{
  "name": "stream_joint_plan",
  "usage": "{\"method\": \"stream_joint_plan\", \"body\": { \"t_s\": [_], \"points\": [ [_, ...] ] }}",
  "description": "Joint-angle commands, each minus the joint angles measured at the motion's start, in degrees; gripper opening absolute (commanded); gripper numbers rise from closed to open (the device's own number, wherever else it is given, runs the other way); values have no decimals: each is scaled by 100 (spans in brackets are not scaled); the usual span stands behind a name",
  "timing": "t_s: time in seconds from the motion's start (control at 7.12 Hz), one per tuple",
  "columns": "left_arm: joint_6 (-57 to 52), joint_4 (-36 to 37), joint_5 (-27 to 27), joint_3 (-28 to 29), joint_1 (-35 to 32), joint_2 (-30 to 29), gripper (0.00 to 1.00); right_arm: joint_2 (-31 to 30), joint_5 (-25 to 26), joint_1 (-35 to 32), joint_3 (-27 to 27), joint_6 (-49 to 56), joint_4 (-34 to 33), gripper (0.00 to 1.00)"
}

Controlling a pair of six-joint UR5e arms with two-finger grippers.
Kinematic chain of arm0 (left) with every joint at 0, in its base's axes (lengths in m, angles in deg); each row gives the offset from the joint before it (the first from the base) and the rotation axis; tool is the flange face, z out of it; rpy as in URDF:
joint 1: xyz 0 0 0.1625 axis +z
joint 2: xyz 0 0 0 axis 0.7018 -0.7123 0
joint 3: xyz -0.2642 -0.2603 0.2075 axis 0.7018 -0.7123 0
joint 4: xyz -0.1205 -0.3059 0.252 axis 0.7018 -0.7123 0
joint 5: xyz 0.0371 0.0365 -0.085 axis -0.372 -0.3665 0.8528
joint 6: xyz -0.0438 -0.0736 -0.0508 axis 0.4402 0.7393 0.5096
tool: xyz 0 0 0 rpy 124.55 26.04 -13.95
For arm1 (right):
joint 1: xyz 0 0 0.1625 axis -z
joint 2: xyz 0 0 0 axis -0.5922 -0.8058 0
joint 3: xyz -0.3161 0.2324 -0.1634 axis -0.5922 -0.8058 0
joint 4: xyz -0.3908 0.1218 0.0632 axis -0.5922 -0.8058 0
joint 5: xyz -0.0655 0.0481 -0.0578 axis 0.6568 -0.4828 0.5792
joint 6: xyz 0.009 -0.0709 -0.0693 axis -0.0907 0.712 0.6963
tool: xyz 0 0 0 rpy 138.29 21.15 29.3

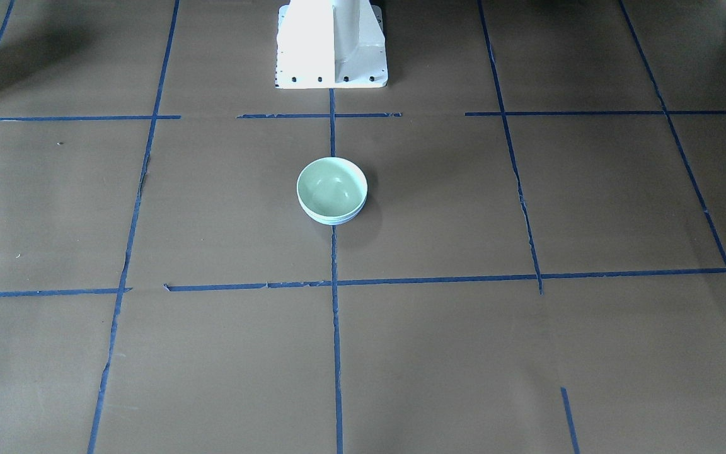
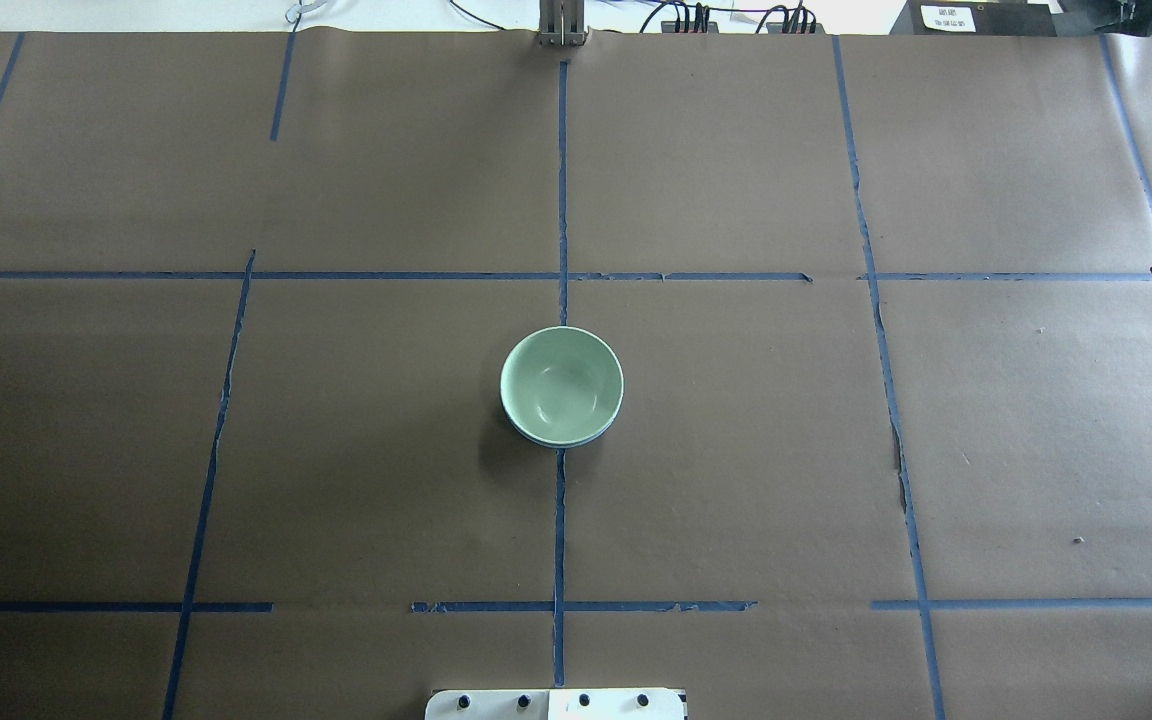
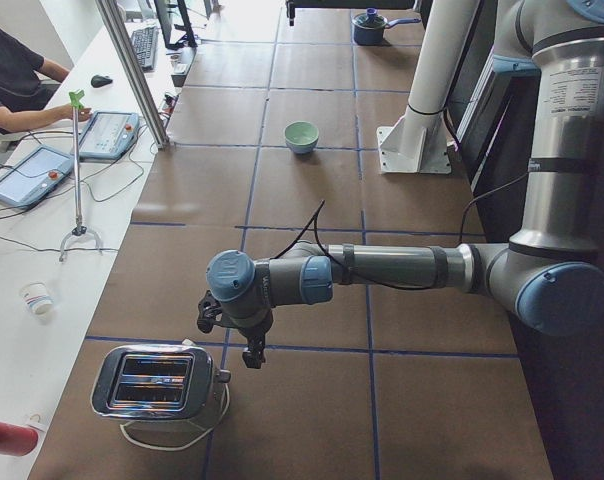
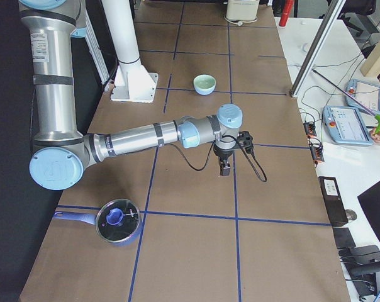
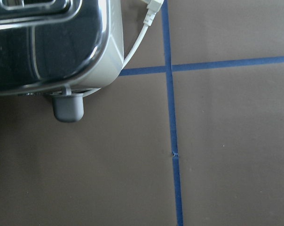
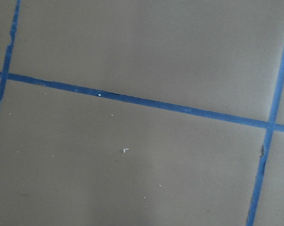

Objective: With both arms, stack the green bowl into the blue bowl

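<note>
The green bowl (image 2: 561, 385) sits nested inside the blue bowl (image 2: 564, 442) at the table's middle. Only a thin pale blue rim shows under it. The stack also shows in the front view, green bowl (image 1: 331, 187) over blue rim (image 1: 333, 221), and in the left view (image 3: 301, 135) and right view (image 4: 204, 83). My left gripper (image 3: 252, 357) hangs far from the bowls, beside the toaster. My right gripper (image 4: 224, 168) hangs over bare table, a tile away from the bowls. I cannot tell whether either is open or shut. Neither wrist view shows fingers.
A chrome toaster (image 3: 154, 382) with a white cord stands at the table's left end, also in the left wrist view (image 5: 48, 42). A blue pot with a glass lid (image 4: 117, 221) lies at the right end. The white pedestal (image 1: 331, 44) stands on my side of the bowls.
</note>
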Motion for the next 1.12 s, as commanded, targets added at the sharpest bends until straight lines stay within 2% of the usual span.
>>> {"method": "stream_joint_plan", "body": {
  "t_s": [0.0,0.28,0.42,0.7,0.98],
  "points": [
    [8,-30,1,21,-9,18,100,-71,-24,-537,-549,159,299,100],
    [0,-30,1,21,-9,9,100,-115,-86,-1065,-1120,799,318,100],
    [0,-30,1,21,-9,9,100,-167,-94,-1389,-1192,1141,214,100],
    [-9,-30,1,21,-9,9,100,-264,-287,-1770,-809,1276,-487,100],
    [-9,-30,1,39,-9,9,100,-413,-288,-1788,-604,1364,-693,100]
  ]
}}
